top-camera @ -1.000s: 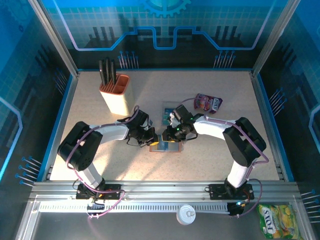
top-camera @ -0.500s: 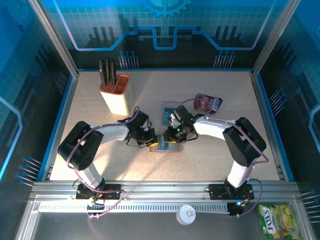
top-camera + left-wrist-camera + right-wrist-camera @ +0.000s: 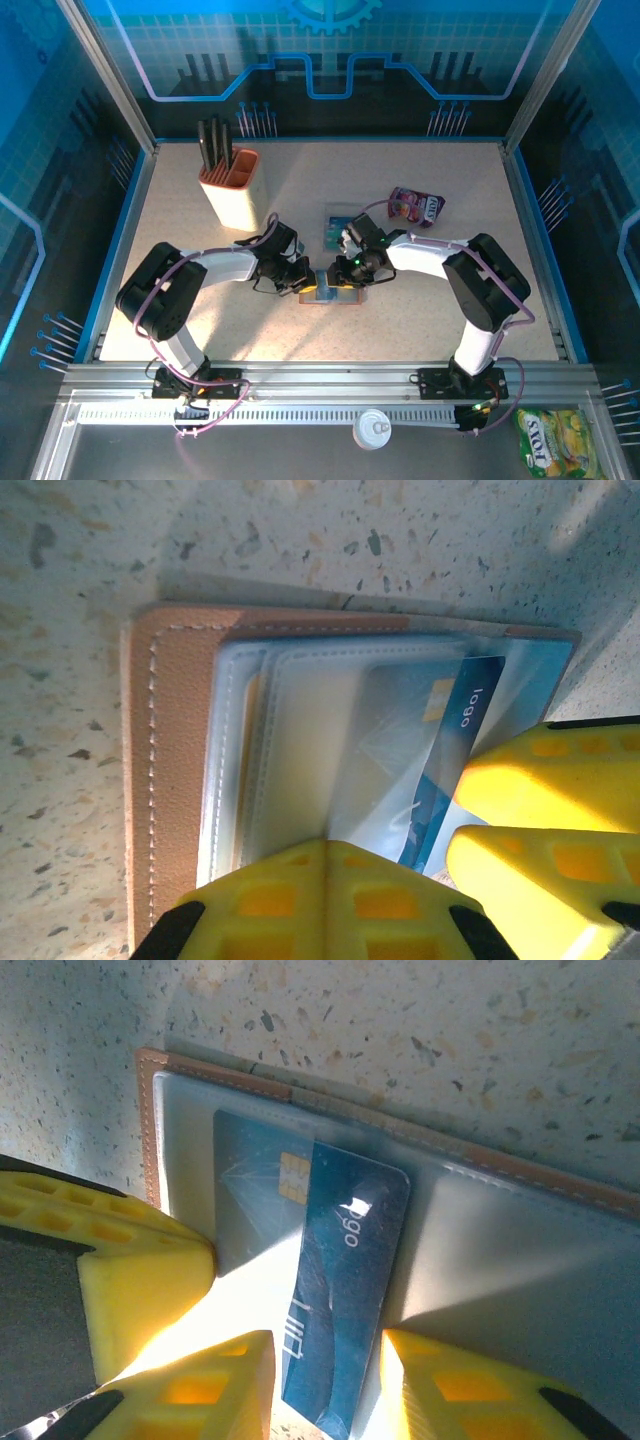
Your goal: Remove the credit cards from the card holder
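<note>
Teal card [image 3: 345, 1260] sits skewed, partly out of the card holder [image 3: 330, 296], which lies open mid-surface between the arms. Right pincer [image 3: 327, 1365] straddles the card's long edges; can't tell if it actually bites. Left pincer [image 3: 304, 280] is clenched on nothing and looks to pin the holder's left half, so I'd pull straight along the pocket, low and slow, or the leather drags.
</note>
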